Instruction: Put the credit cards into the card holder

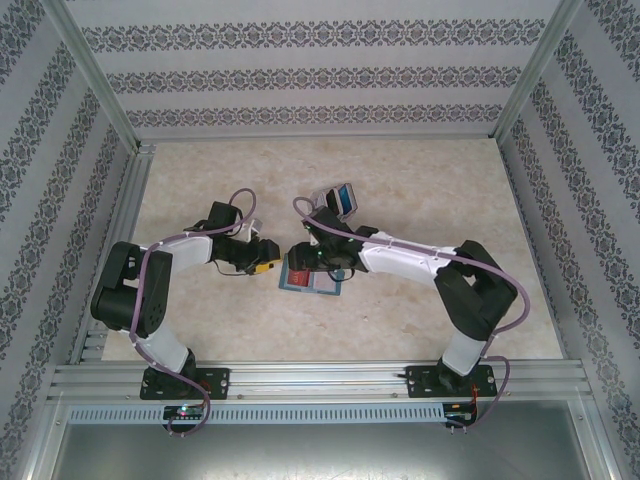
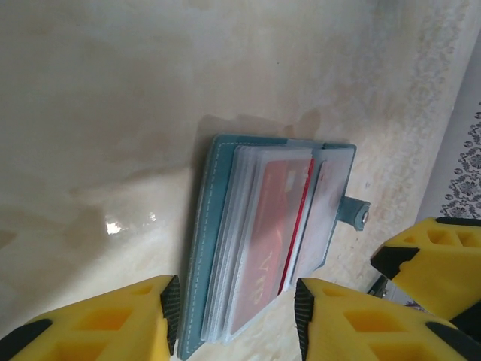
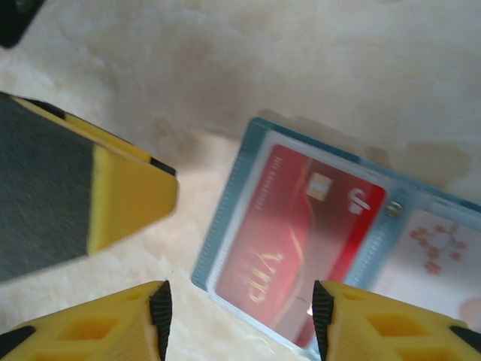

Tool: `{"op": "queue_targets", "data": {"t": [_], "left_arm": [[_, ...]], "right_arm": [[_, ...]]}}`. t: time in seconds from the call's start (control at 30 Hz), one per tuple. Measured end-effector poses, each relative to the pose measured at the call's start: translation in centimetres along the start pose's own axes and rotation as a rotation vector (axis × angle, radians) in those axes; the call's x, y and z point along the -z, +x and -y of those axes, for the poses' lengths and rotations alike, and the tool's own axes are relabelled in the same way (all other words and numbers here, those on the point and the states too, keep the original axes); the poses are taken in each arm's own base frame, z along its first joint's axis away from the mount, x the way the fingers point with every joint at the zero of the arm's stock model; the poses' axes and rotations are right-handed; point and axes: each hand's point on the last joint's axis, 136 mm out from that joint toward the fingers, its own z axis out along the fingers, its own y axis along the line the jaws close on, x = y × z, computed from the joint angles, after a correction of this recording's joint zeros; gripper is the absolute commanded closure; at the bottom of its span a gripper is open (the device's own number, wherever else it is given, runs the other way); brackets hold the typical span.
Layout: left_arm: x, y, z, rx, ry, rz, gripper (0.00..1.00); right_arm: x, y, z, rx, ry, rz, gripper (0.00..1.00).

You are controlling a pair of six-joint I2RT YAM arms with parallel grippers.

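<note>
Mid-table, over the open wallet point(image 2: 211, 226): my right gripper point(image 3: 242, 316) has its jaws apart and empty. Left gripper point(image 2: 237, 316) is half open, straddling the wallet's left end, contact unclear. Red card point(image 3: 301, 226) looks seated in its sleeve. Next, I reckon: clean pinch on the blue card point(image 1: 344, 198), far side.

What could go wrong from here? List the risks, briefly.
1. The left gripper and right gripper crowd together over the card holder; either moving could knock the other.
2. The red card sits in a loose, fanned clear sleeve; a finger brushing it on withdrawal might drag it out or shift the holder.
</note>
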Motion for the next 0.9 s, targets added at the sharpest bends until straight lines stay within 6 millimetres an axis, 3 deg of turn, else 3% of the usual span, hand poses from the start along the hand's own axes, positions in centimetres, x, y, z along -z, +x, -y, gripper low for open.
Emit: {"op": "queue_targets", "data": {"t": [0.23, 0.5, 0.7, 0.9], "left_arm": [[0.2, -0.1, -1.4, 0.036, -0.035, 0.018, 0.57], [1.6, -1.3, -3.2, 0.105, -0.053, 0.072, 0.54], [2.5, -1.8, -2.6, 0.083, -0.055, 0.110, 0.54], [3.4, -2.0, -1.4, 0.049, -0.039, 0.143, 0.56]], "right_arm": [[-2.9, 0.3, 0.0, 0.012, 0.082, -0.055, 0.41], [-3.8, 1.4, 0.6, 0.052, 0.209, -0.114, 0.38], [-3.0, 2.0, 2.2, 0.069, 0.276, -0.112, 0.40], [0.9, 3.6, 4.4, 0.029, 0.283, -0.100, 0.43]]}}
